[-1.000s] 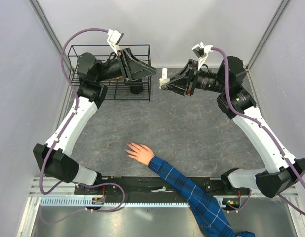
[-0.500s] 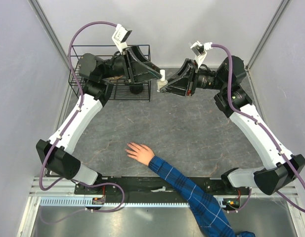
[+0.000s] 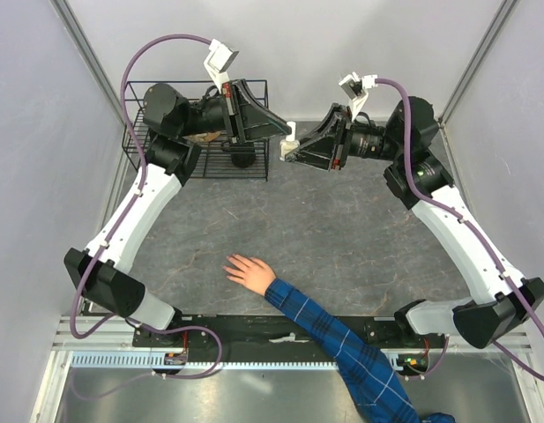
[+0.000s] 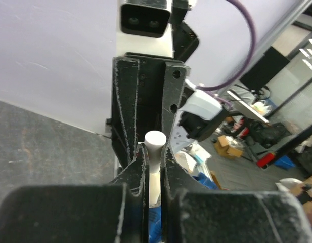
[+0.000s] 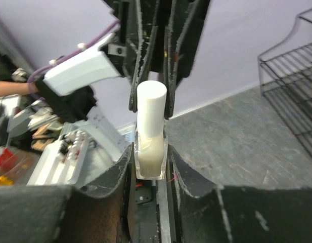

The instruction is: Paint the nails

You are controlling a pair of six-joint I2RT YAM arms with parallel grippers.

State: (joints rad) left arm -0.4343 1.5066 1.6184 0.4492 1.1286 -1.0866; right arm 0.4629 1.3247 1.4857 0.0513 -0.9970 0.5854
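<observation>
A small clear bottle (image 3: 291,141) with a white cap (image 5: 151,109) hangs in the air at the back middle. My right gripper (image 3: 290,153) is shut on its glass body (image 5: 151,152). My left gripper (image 3: 284,133) comes from the opposite side and is shut on the cap (image 4: 154,152). A bare hand (image 3: 252,272) lies flat on the grey table near the front, its arm in a blue plaid sleeve (image 3: 342,348). The nails (image 3: 229,263) sit at the fingertips, pointing left, too small to make out. Both grippers are far behind the hand.
A black wire basket (image 3: 188,167) stands at the back left under the left arm, with a dark object (image 3: 242,159) at its right end. White walls close in the sides and back. The arm bases sit along the near edge.
My left gripper has moved a little to the right at the bottle and has shut on its cap. The right gripper and the hand have hardly moved.
</observation>
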